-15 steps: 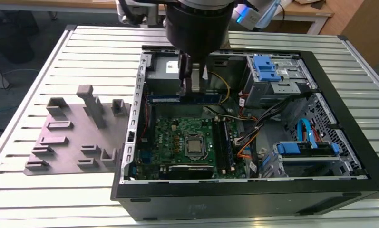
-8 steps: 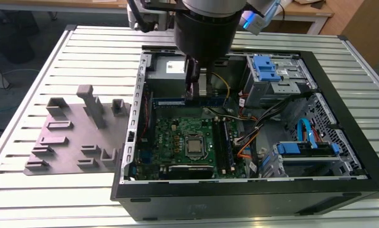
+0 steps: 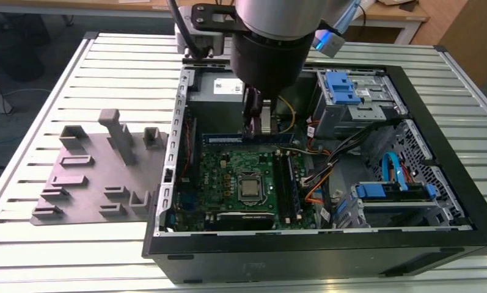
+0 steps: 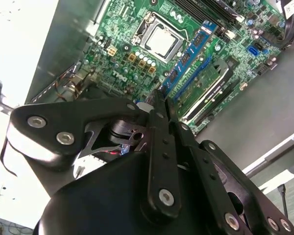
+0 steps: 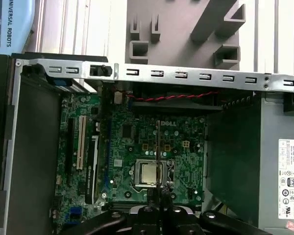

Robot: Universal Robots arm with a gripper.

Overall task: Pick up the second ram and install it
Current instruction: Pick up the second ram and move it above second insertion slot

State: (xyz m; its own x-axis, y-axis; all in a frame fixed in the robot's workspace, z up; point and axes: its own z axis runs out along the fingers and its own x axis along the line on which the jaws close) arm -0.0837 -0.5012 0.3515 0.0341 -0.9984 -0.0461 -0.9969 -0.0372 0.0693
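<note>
Fixture plate (image 3: 96, 183) lies on the slatted table at the exterior view's left, just outside the open computer case (image 3: 308, 250), and looks bare of any stick. Inside the case, the gripper (image 3: 258, 129) hangs over the motherboard with its fingers (image 4: 157, 147) pinched together on the second ram (image 3: 227, 139). They hold it by the top edge, near its middle as the exterior view shows it. The first wrist view has the stick edge-on as a thin line crossing over the processor (image 5: 151, 174), so I judge it is raised above the board and seated nowhere.

The far end of the stick is close to the case's metal wall, so a sideways drift could knock it there. With so narrow a hold, a knock could twist the stick between the fingers.

To the exterior view's right of the processor run the long dark memory slots (image 3: 291, 183). The stick appears to lie across their line, not along it. Pressed down like this it would land on board parts, not in a slot. Even once it is turned, a small offset or tilt could jam the edge or flex the board.

Further right, loose cables (image 3: 341, 152) sag close to the slots and could catch the arm
</note>
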